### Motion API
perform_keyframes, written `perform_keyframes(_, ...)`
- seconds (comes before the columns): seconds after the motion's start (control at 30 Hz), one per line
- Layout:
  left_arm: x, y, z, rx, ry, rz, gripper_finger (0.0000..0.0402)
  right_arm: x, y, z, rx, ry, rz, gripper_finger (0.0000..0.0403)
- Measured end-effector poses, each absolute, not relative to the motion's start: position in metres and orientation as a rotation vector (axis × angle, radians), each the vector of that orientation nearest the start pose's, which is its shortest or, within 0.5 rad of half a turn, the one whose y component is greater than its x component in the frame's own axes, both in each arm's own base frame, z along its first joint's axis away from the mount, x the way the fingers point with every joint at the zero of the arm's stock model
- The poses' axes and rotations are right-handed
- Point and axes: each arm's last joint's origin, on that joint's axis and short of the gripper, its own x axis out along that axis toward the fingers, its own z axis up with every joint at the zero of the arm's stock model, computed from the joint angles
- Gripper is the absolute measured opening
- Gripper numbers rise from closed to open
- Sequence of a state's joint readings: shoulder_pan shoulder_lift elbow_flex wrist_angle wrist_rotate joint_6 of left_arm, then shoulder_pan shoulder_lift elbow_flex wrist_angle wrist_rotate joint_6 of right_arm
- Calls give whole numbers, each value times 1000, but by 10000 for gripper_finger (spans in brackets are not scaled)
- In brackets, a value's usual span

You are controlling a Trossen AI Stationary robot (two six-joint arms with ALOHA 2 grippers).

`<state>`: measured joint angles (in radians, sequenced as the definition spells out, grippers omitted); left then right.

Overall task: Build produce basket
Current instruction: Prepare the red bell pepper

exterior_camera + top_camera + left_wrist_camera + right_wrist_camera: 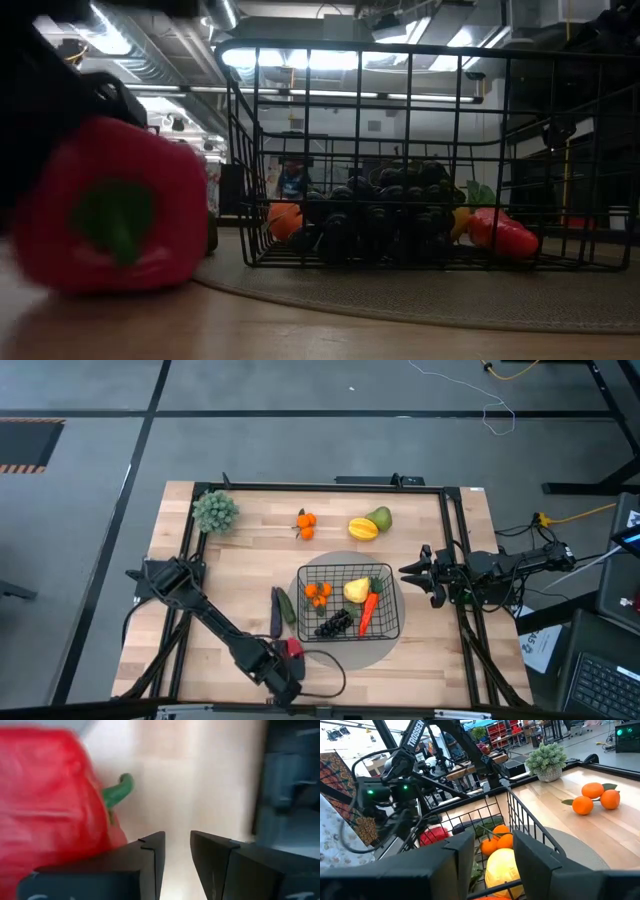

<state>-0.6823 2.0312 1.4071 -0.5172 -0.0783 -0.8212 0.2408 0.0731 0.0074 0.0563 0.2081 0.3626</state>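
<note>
The red pepper (293, 648) rests on the bare table near the front edge, left of the black wire basket (392, 622); its green stem (119, 790) shows in the left wrist view. My left gripper (177, 837) points steeply down just beside the pepper, open, with only table between its fingers. In the basket lie an orange cluster (317, 594), a yellow fruit (355, 591), a carrot (367, 612) and dark grapes (334, 623). An eggplant (275, 612) and a cucumber (288, 606) lie on the table left of it. My right gripper (415, 572) waits open at the basket's right side. My left gripper has the red pepper's side (107, 837) right against the outer side of one finger (147, 855). The pepper sits on the table, outside the gap between the fingers. Whether the finger touches it, I cannot tell.
The basket stands on a grey round disc (320, 658). At the far side of the table lie a second orange cluster (305, 523), a yellow fruit (362, 528) and a green fruit (380, 517); a small green plant (215, 510) stands at the far left corner.
</note>
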Motion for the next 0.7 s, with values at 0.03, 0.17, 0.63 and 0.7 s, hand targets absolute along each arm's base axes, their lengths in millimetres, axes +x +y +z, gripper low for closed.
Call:
perform_keyframes(0.03,320,-254,156,-289,1214,-27,80,100,18,166,361,15,30,131)
perform_keyframes(0.17,310,-240,151,-292,1344,135,80,100,18,166,360,15,31,131)
perform_keyframes(0.63,296,-258,167,-472,1590,85,80,100,18,166,360,15,31,131)
perform_keyframes(0.7,299,-264,177,-478,1559,52,80,100,18,166,360,15,31,131)
